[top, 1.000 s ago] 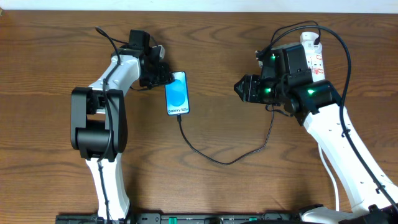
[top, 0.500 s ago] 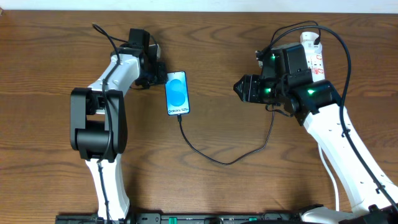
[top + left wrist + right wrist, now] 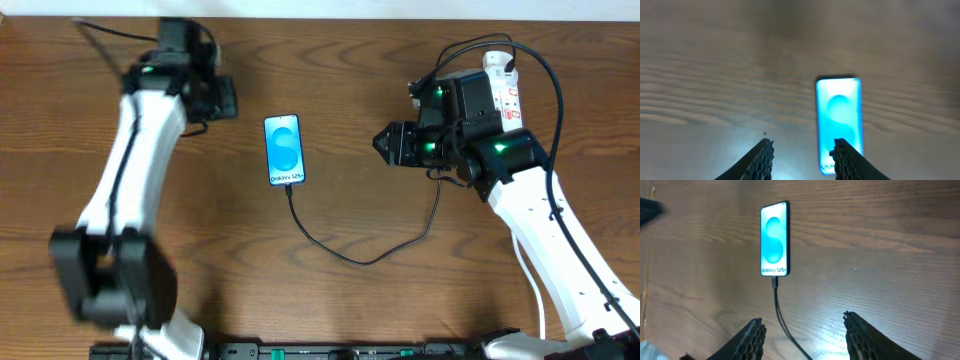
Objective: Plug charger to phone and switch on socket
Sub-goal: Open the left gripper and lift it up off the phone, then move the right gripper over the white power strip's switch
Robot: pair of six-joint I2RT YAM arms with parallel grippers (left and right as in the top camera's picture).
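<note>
1. On my overhead feed the left arm (image 3: 125, 175) runs up the left side of the table (image 3: 340, 60), smeared with blur. The left gripper (image 3: 224, 98) sits at about ten o'clock from the phone (image 3: 284, 150), clear of it. On its wrist camera the left gripper (image 3: 805, 162) has its jaws spread, with bare wood between them and nothing held. That view is soft, and one jaw overlaps the phone's (image 3: 838, 120) near corner.

2. The phone lies flat on the wood, left of the table's middle, with its long axis running twelve to six. Its blue screen faces up. From the right wrist camera I can read "Galaxy S25+" on the phone (image 3: 775, 240).

3. The charger (image 3: 350, 258) is plugged into the phone's six o'clock end. In the right wrist view the charger's (image 3: 776, 302) small black tip is seated in the bottom edge. From there the thin black cable drops toward six, sweeps round toward three in a loose curve on the table, then climbs toward twelve under the right arm (image 3: 540, 220).

4. The right gripper (image 3: 382, 143) hangs at three o'clock from the phone, well apart from it and pointing toward nine. On its own camera the right gripper (image 3: 807, 340) shows jaws wide apart and empty.

5. The socket (image 3: 511, 100) lies at about two o'clock from the right gripper, near the table's far right edge, partly covered by the arm. I see red on its white face, but I cannot tell how the switches are set.
</note>
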